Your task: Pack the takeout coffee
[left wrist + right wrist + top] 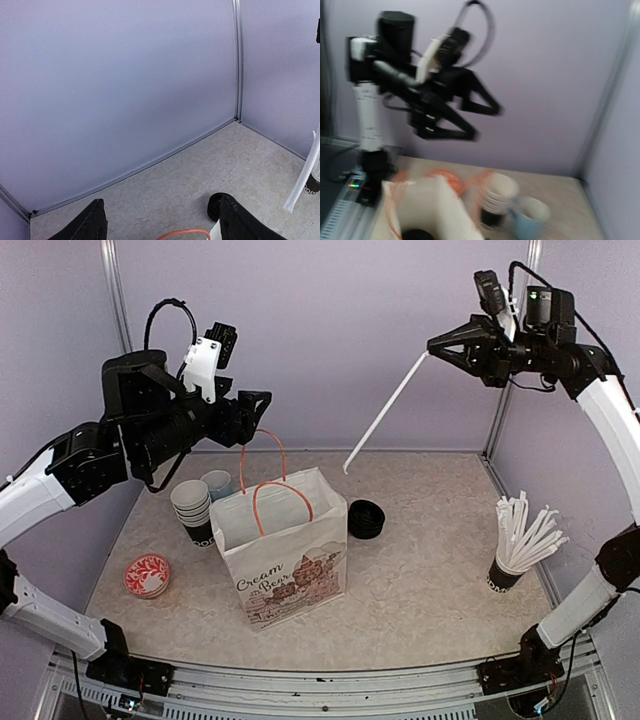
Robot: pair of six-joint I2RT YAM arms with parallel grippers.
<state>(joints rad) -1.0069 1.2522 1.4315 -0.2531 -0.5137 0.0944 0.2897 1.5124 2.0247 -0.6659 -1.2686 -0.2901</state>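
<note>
No takeout coffee shows on the table. A white paper bag [285, 560] with orange handles stands open at the middle. In the blurred right wrist view a dark round shape [415, 234] sits in the bag's mouth; I cannot tell what it is. My left gripper [258, 415] hangs open and empty above the bag's back left corner; it also shows as the left gripper [162, 200] and the left gripper [486, 122]. High at the right, my right gripper [431, 344] is shut on a long white straw [385, 410] that slants down to the left. Its fingers are out of its wrist view.
A stack of lidless cups [192, 508] and a light blue mug [216, 483] stand left of the bag. Black lids [366, 518] lie to its right. A cup of white straws [520, 540] stands at the right, and a red patterned dish [147, 575] at the front left.
</note>
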